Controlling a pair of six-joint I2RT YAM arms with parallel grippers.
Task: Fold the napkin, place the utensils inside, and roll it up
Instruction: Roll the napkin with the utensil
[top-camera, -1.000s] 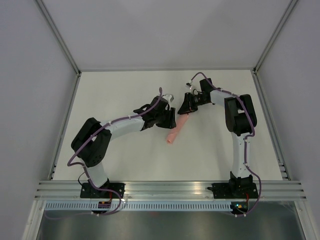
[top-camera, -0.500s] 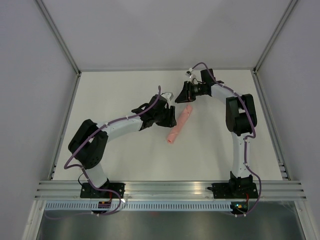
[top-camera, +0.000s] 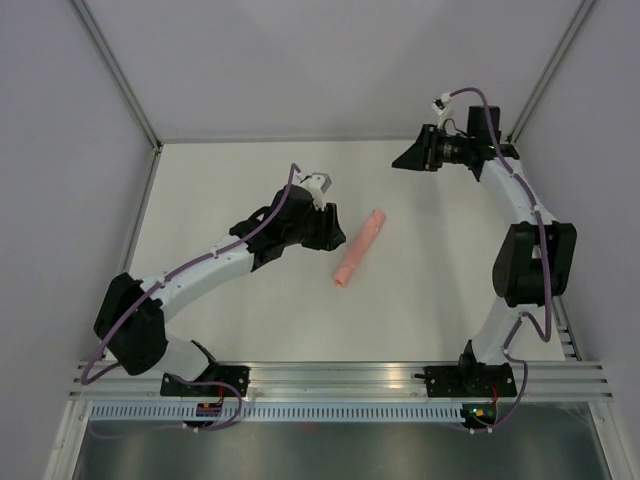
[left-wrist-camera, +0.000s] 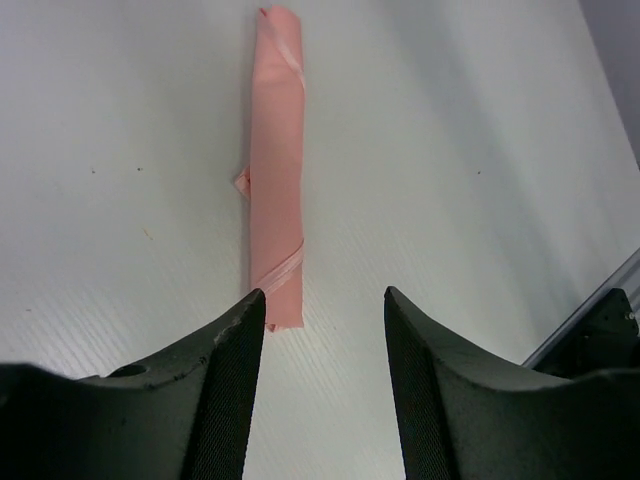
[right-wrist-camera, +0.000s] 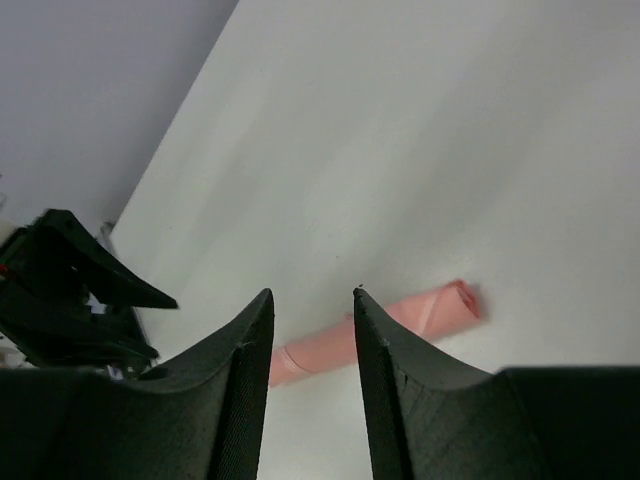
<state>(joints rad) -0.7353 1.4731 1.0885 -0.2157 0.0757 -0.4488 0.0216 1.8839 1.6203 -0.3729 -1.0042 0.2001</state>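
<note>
Left side: the left fingers (top-camera: 337, 228) reach out well above the white counter (top-camera: 230, 180), stopping just beside the napkin's left flank without touching it. We note them spread apart, with one end of the napkin showing in the gap.

Centre: the napkin (top-camera: 359, 248) lies on the counter rolled into a slim pink tube, slanted, with its far end to the right and its near end to the left. From the left wrist the roll (left-wrist-camera: 276, 170) runs straight away from the camera, and a small loose corner pokes out at mid-length.

Right side: the right fingers (top-camera: 402, 162) hang near the far right corner, pointing left, well apart from the roll. They stand parted and hold nothing, and the napkin (right-wrist-camera: 435, 308) shows on the counter beyond them.
</note>
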